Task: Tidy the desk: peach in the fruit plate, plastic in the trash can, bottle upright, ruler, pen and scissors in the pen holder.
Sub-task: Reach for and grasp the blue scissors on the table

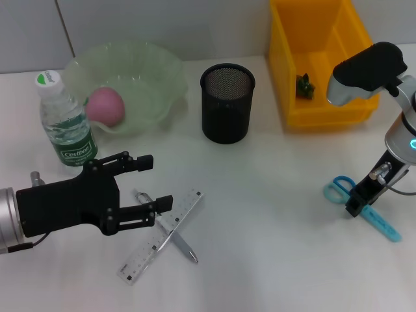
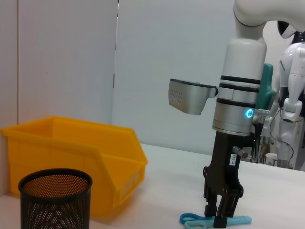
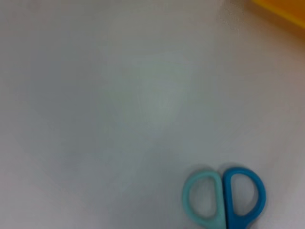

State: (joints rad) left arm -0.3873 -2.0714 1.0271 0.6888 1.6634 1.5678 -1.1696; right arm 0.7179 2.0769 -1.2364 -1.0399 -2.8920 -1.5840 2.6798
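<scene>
Taking the black mesh pen holder [image 1: 227, 103] as the landmark, the things nearest the robot lie well in front of it and to its left: the clear ruler [image 1: 161, 235] lies flat on the white desk [image 1: 273, 260] with the pen [image 1: 166, 226] crossed over it. Just above their crossing hangs the left gripper [image 1: 156, 182], lying level with its two black fingers spread wide and nothing between them. Well to the pen holder's right and also in front of it, the right gripper [image 1: 355, 205] stands tip-down on the blue scissors [image 1: 364, 208]; its fingers reach down either side of the scissors close to the handle rings, set narrow, touching or nearly touching the desk, though whether they already pinch the scissors cannot be told. Farther back, left of the pen holder, the water bottle [image 1: 63, 121] stands upright with its cap on. Behind it, just left of the pen holder, the pale green fruit plate [image 1: 156, 78] holds the pink peach [image 1: 105, 106]. Behind and to the right of the pen holder sits the yellow bin [image 1: 318, 97], with a small dark green scrap [image 1: 304, 86] inside.
</scene>
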